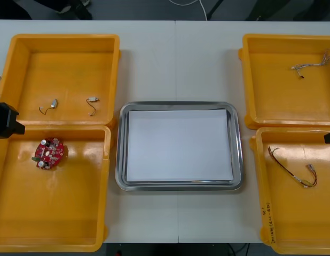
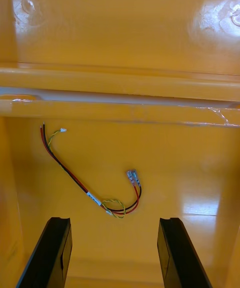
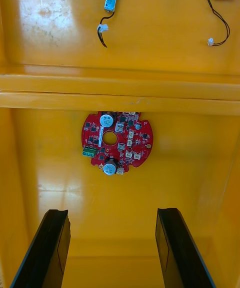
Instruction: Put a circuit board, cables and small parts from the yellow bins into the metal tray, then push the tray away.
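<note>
Left wrist, circuit board (image 3: 117, 142) beyond left hand (image 3: 113, 214)

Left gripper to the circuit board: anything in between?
Nothing visible. The left gripper, open, hangs over the near left yellow bin, with the circuit board lying alone on bare floor ahead of it. The right gripper hangs open over the red and yellow cable.

The white-lined tray (image 1: 239, 154) sits centre, and in yellow bins (image 1: 58, 205) beside it lie a red board (image 1: 49, 152) flat at 9 o'clock, two small parts (image 1: 53, 103) at 10, a pale cable (image 1: 313, 66) at 2 and a red-yellow cable (image 1: 293, 169) at 4.
</note>
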You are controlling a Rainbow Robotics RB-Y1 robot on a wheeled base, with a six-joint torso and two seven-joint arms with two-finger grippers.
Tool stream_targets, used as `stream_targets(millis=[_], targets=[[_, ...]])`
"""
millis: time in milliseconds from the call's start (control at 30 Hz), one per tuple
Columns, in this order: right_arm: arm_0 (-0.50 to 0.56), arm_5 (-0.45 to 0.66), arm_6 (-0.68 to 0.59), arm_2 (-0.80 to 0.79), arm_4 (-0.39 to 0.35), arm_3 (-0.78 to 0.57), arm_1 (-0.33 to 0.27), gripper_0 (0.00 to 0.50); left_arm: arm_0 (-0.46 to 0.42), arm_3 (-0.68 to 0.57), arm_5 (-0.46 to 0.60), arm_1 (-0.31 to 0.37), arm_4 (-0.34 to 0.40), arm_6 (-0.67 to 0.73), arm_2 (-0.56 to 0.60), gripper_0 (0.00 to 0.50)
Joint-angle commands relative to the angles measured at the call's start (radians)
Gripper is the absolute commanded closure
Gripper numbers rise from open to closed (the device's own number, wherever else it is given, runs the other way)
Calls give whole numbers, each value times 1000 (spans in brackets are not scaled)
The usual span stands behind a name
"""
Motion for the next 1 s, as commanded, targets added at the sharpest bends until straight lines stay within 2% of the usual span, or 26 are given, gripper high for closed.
stream_targets(millis=[33,1000], targets=[[11,5,7,-20,-9,-2,-39,0,13,-27,6,-10,-8,-71,-6,0],[11,5,7,-20,-9,-2,-39,0,13,-27,6,-10,-8,-71,-6,0]])
